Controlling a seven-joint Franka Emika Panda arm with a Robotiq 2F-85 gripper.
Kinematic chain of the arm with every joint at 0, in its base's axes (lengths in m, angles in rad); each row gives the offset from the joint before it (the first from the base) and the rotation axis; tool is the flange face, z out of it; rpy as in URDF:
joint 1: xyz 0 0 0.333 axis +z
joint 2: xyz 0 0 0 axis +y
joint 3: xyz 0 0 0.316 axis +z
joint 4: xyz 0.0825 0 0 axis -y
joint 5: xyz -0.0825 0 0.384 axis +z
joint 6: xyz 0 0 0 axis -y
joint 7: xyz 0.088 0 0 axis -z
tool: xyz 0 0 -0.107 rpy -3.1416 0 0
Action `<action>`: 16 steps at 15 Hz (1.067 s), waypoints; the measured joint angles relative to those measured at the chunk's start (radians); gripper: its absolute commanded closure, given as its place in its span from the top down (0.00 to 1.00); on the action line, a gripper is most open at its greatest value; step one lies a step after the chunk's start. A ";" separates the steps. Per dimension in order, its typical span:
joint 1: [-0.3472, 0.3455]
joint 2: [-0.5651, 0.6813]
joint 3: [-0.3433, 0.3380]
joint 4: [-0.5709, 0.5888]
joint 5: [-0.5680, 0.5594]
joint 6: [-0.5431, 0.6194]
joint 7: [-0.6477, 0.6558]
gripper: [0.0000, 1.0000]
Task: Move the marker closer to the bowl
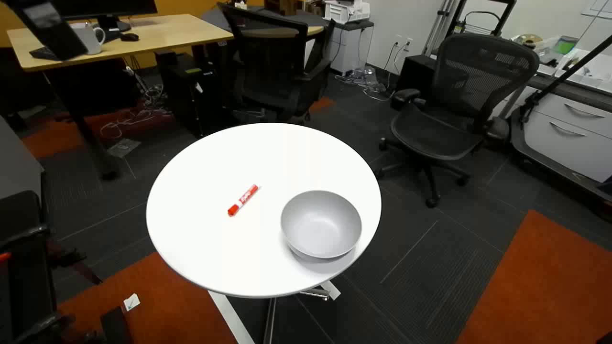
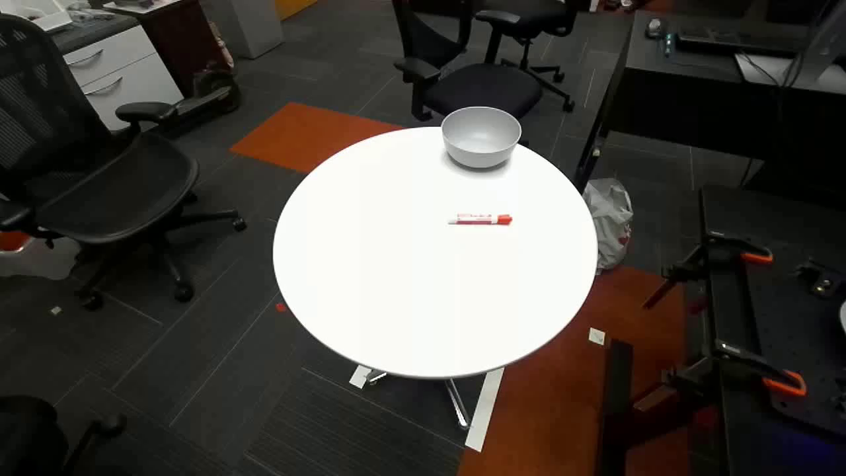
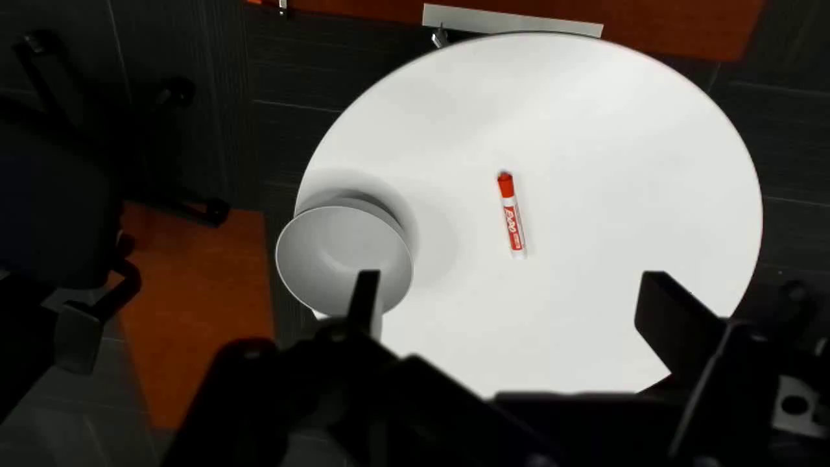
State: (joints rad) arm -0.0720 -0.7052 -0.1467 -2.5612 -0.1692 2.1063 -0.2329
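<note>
The marker (image 3: 512,217) is red and white and lies flat on the round white table. In both exterior views the marker (image 1: 243,200) (image 2: 480,219) lies apart from the bowl, near the middle of the table. The bowl (image 1: 321,224) is plain grey, upright and empty, near the table's edge. It also shows in the other outside picture (image 2: 481,135) and in the wrist view (image 3: 343,253). My gripper (image 3: 511,275) is open and empty, high above the table. In the wrist view its left finger covers part of the bowl, and the marker shows beyond the gap between the fingers.
The round white table (image 1: 201,248) (image 2: 370,297) (image 3: 648,130) has a free edge all round. Black office chairs (image 1: 459,95) (image 2: 112,172) stand near it. A dark bench with orange-tipped clamps (image 2: 753,317) stands beside it. A desk (image 1: 158,33) stands behind.
</note>
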 measured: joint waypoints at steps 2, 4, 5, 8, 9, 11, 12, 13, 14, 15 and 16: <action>0.000 0.000 0.000 0.000 0.000 0.000 0.000 1.00; 0.000 0.000 0.000 0.000 0.000 0.000 0.000 1.00; 0.000 0.000 0.000 0.000 0.000 0.000 0.000 1.00; 0.003 0.003 0.000 0.000 0.000 0.010 0.000 1.00; 0.007 0.010 0.001 0.000 -0.003 0.033 -0.006 1.00; 0.019 0.044 0.005 0.000 -0.010 0.094 -0.027 1.00; 0.028 0.072 0.006 0.000 -0.010 0.127 -0.039 1.00; 0.038 0.105 0.006 0.001 -0.010 0.161 -0.047 1.00; 0.049 0.144 0.006 0.001 -0.009 0.196 -0.058 1.00; 0.059 0.188 0.006 0.002 -0.008 0.229 -0.064 1.00; 0.070 0.235 0.005 0.004 -0.004 0.262 -0.076 1.00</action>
State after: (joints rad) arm -0.0022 -0.4705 -0.1413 -2.5567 -0.1736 2.3679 -0.3090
